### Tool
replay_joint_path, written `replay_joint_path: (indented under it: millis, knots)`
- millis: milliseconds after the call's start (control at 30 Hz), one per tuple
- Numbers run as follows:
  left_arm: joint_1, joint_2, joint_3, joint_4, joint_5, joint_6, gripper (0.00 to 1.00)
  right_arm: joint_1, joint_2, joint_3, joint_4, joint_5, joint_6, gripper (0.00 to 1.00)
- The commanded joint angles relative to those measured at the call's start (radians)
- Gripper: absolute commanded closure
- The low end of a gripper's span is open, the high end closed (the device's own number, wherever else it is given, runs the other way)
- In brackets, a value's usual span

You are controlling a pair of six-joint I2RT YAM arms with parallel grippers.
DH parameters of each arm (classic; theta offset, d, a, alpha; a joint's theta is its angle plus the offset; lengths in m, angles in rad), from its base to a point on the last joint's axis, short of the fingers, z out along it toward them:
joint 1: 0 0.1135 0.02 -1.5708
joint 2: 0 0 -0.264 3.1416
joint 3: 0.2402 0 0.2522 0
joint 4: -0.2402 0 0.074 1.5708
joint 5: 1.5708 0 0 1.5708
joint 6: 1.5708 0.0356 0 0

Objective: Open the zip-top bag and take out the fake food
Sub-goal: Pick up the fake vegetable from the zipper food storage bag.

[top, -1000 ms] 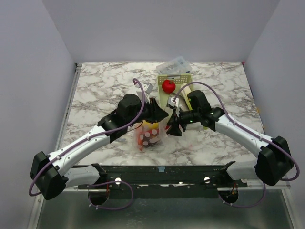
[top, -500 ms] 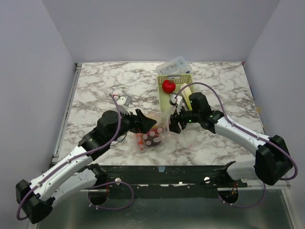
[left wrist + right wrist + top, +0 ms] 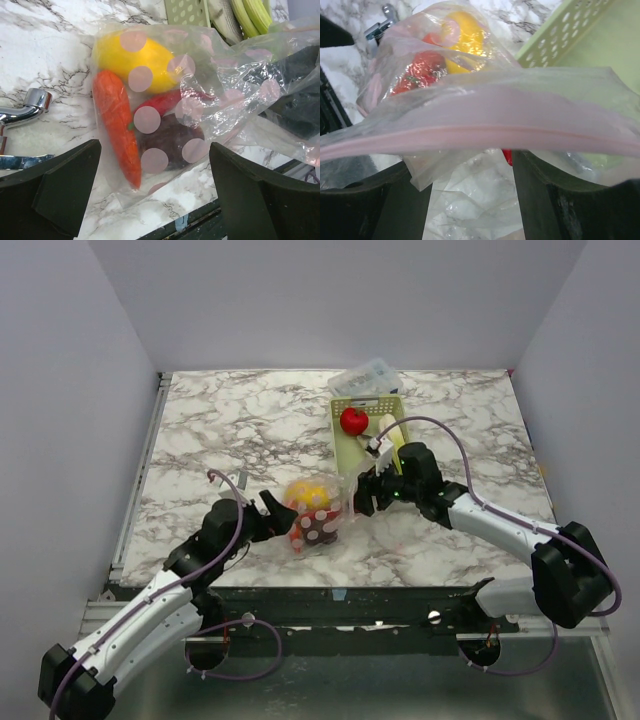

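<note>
Left jaws gape wide beside the zip-top bag point(image 3: 315, 518) (pink-dotted) — right jaws half-spread at its zip strip point(image 3: 485, 125).

Left arm has backed right off toward the near-left corner. The left gripper point(image 3: 273, 514) went from pinched on the zip-top bag point(image 3: 322, 524) to wide open, sitting just beside it (not touching anymore). The bag has slumped lower onto the counter point(image 3: 200, 430), and the yellow lemon point(image 3: 307, 494) now shows plainly at its far end.
</note>
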Motion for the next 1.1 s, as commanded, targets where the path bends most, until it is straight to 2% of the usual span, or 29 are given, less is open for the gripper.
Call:
replay_joint_path:
  millis: [0, 200, 600, 767, 933, 1067]
  knots:
    - [0.008, -0.008, -0.049, 0.058, 0.015, -0.026, 0.08, -0.008, -0.005, -0.020, 0.064, 0.162, 0.039, 0.35]
    - [0.007, 0.033, -0.134, 0.238, 0.158, 0.016, 0.05, -0.009, -0.002, -0.039, 0.072, 0.129, 0.024, 0.36]
    - [0.007, 0.163, -0.112, 0.231, 0.255, 0.008, 0.07, -0.014, 0.000, -0.047, 0.071, 0.103, 0.017, 0.36]
    - [0.007, 0.230, -0.082, 0.209, 0.259, 0.009, 0.24, -0.030, -0.008, -0.052, 0.069, 0.100, 0.014, 0.35]
    - [0.007, 0.222, -0.066, 0.159, 0.234, 0.017, 0.65, -0.034, -0.007, -0.067, 0.069, 0.102, -0.021, 0.35]
    - [0.007, 0.213, -0.061, 0.123, 0.200, 0.016, 0.86, -0.033, 0.000, -0.065, 0.066, 0.129, -0.034, 0.35]
